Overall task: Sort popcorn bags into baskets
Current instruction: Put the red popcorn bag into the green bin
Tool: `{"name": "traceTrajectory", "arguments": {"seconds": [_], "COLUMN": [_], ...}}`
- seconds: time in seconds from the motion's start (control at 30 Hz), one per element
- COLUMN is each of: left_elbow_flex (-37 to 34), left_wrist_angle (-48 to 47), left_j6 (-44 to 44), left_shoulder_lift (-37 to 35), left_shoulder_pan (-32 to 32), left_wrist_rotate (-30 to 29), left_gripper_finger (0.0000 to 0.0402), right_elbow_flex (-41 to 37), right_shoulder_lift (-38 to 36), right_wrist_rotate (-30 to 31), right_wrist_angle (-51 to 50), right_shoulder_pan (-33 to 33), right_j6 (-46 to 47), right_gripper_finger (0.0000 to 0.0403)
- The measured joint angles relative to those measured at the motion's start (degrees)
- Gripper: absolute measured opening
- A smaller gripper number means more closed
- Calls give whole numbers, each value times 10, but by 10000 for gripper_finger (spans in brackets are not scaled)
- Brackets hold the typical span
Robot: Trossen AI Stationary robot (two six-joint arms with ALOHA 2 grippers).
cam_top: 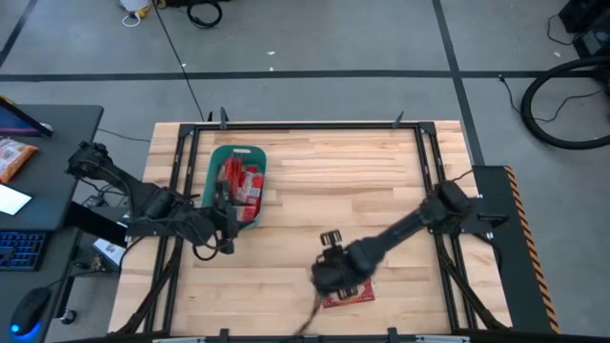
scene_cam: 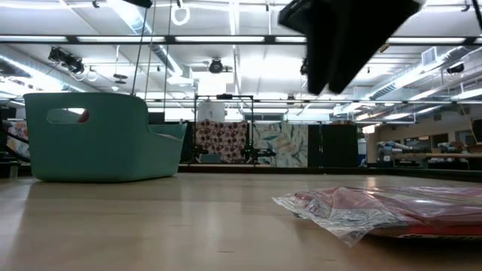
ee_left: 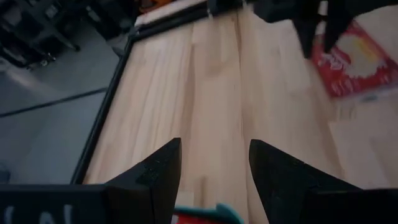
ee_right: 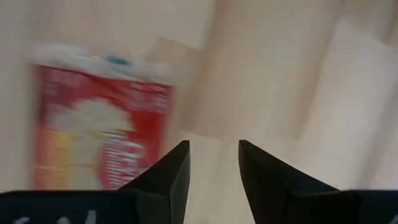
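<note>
A teal basket (cam_top: 238,181) stands at the table's far left and holds several red popcorn bags (cam_top: 243,183). In the low view the basket (scene_cam: 98,135) shows on the left. One more popcorn bag (cam_top: 350,293) lies flat on the table near the front edge. It also shows in the low view (scene_cam: 392,211) and the right wrist view (ee_right: 99,124). My right gripper (cam_top: 329,276) hangs open above the table close to that bag, touching nothing. Its fingers show in the right wrist view (ee_right: 213,168). My left gripper (cam_top: 226,231) is open and empty at the basket's near end. It also shows in the left wrist view (ee_left: 214,168).
A black frame rail (cam_top: 181,191) runs around the tabletop. Bare wood (cam_top: 362,181) lies between the basket and the right arm. A desk with a keyboard and an orange packet (cam_top: 14,157) stands left of the table.
</note>
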Motion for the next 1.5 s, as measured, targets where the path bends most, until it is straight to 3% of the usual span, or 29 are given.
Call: {"name": "traceTrajectory", "arguments": {"seconds": [0.2, 0.4, 0.57, 0.93, 1.3, 1.5], "left_elbow_flex": [0, 0, 0, 0, 0, 0], "left_wrist_angle": [45, 58, 67, 69, 72, 73], "left_j6": [43, 85, 108, 117, 111, 106], "left_shoulder_lift": [2, 7, 7, 7, 7, 7], "left_shoulder_pan": [10, 39, 62, 74, 74, 74], "left_wrist_rotate": [-2, -2, -2, -2, 29, 29], "left_gripper_finger": [192, 192, 192, 192, 192, 192], "right_elbow_flex": [-104, -186, -233, -321, -349, -352], "right_shoulder_lift": [-56, -98, -109, -93, -97, -114], "right_wrist_rotate": [-10, -84, -85, -92, 3, 42], "right_wrist_angle": [134, 266, 357, 347, 160, 136], "right_shoulder_pan": [45, 78, 114, 115, 44, 25], "right_j6": [66, 169, 207, 287, 260, 231], "right_gripper_finger": [142, 141, 141, 140, 129, 124]}}
